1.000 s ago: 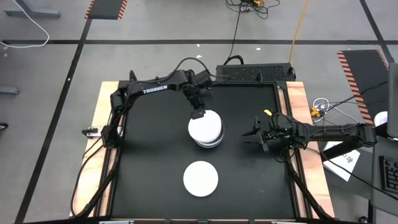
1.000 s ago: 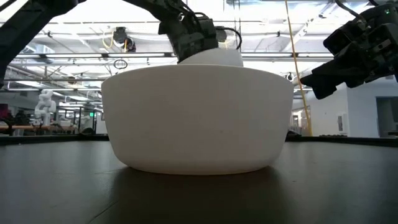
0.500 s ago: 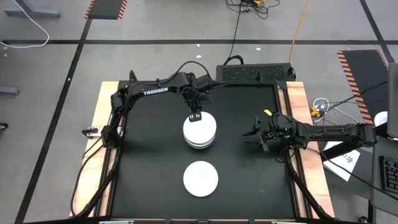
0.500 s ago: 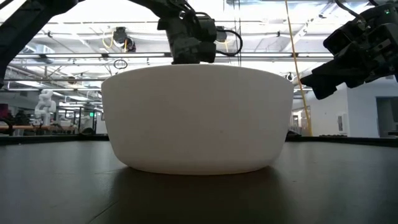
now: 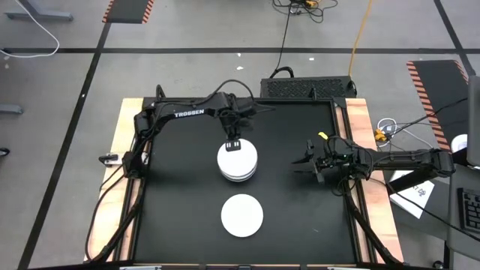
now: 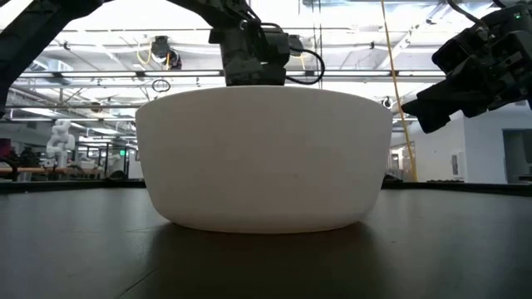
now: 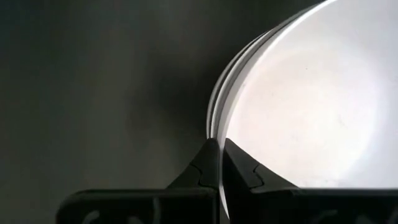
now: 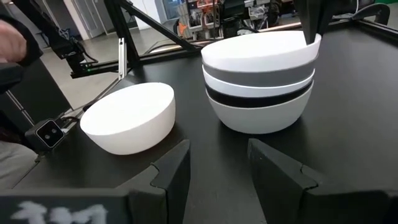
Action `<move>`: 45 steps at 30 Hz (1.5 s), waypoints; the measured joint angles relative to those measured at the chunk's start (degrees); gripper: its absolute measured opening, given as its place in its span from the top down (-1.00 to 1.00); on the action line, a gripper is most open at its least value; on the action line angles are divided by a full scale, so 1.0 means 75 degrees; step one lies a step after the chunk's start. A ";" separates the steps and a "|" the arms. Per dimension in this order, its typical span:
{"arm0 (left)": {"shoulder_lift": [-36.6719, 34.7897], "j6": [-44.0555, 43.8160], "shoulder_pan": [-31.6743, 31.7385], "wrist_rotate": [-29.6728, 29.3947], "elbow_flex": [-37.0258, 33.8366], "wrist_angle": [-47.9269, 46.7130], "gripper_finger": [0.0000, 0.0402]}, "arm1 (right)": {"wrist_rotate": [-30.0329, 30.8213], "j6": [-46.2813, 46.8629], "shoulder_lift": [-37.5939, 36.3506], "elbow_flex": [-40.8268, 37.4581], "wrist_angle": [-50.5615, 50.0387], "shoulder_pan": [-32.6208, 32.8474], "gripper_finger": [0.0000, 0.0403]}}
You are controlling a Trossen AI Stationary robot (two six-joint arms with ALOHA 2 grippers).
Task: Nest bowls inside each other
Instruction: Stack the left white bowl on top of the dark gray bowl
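White bowls: a stack (image 5: pixel 237 162) stood mid-bench, its top rim pinched by the clenched left claw (image 5: pixel 234 144); one lone bowl (image 5: pixel 242 214) waited nearer the front edge. Pulling sideways could topple the stack. The right claw (image 5: pixel 310 163) hovered released near the right edge.

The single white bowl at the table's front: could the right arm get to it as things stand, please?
Probably yes: the right gripper is open and empty, and bare black tabletop lies between it and the single white bowl.

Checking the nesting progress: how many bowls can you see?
4: one lone white bowl on the mat, and three nested in the stack: all white. More could be hidden inside.
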 joint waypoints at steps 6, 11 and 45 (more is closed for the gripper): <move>-0.0003 -0.0035 -0.0059 -0.0216 -0.0156 0.0101 0.99 | 0.0000 0.0038 0.0001 0.0000 0.0000 0.0000 0.24; -0.0003 0.0003 -0.0097 -0.0219 -0.0161 0.0135 0.99 | 0.0000 0.0036 0.0000 -0.0003 0.0000 0.0000 0.24; -0.0183 0.0568 -0.0629 -0.0594 -0.0074 0.0381 -0.21 | 0.0000 0.0095 0.0002 -0.0003 -0.0147 -0.0003 0.24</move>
